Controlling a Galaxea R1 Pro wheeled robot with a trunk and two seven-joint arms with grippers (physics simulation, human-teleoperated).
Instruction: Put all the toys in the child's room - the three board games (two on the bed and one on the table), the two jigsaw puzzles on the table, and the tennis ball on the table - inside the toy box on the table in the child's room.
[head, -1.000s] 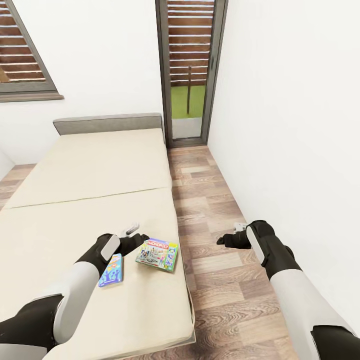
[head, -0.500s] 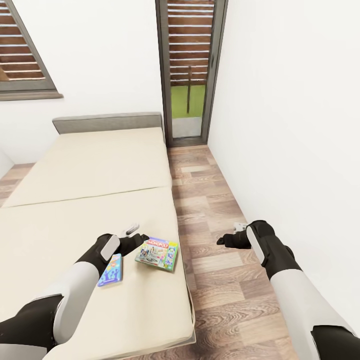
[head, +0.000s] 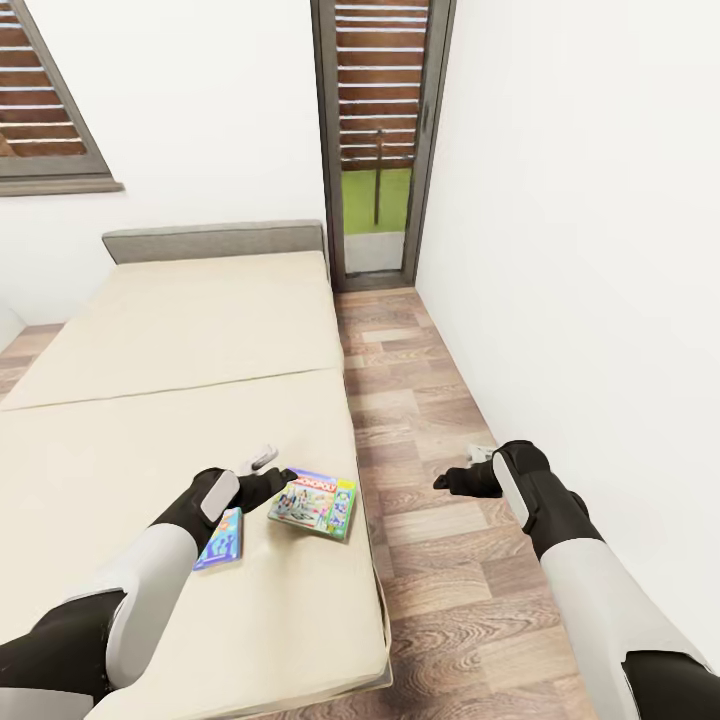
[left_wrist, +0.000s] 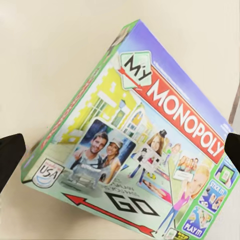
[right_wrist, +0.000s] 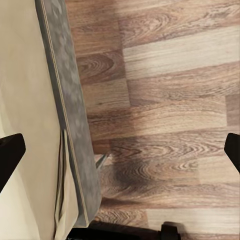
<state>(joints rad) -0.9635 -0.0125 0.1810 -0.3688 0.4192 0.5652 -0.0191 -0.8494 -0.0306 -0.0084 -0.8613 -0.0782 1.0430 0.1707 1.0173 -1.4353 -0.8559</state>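
Two board games lie on the bed's beige mattress (head: 180, 330). A small blue cartoon-printed box (head: 220, 538) sits beside my left forearm. A larger green-edged "My Monopoly" box (head: 315, 503) lies near the mattress's right edge. My left gripper (head: 274, 479) hovers at that box's far-left corner. In the left wrist view the Monopoly box (left_wrist: 135, 150) spreads between the two dark fingertips (left_wrist: 10, 156), and the left gripper (left_wrist: 120, 150) is open around nothing. My right gripper (head: 447, 482) hangs open over the wood floor, apart from the bed. The table and toy box are out of view.
The bed's grey headboard (head: 212, 241) stands against the far white wall. A strip of wood-plank floor (head: 430, 400) runs between the bed and the right wall to a slatted glass door (head: 377, 140). The right wrist view looks down on the grey bed frame (right_wrist: 70, 125) and floor (right_wrist: 170, 100).
The view of the room has shifted slightly, so the camera has moved a little. Both arms keep their places in the picture, and the two boxes have shifted slightly up and left relative to them.
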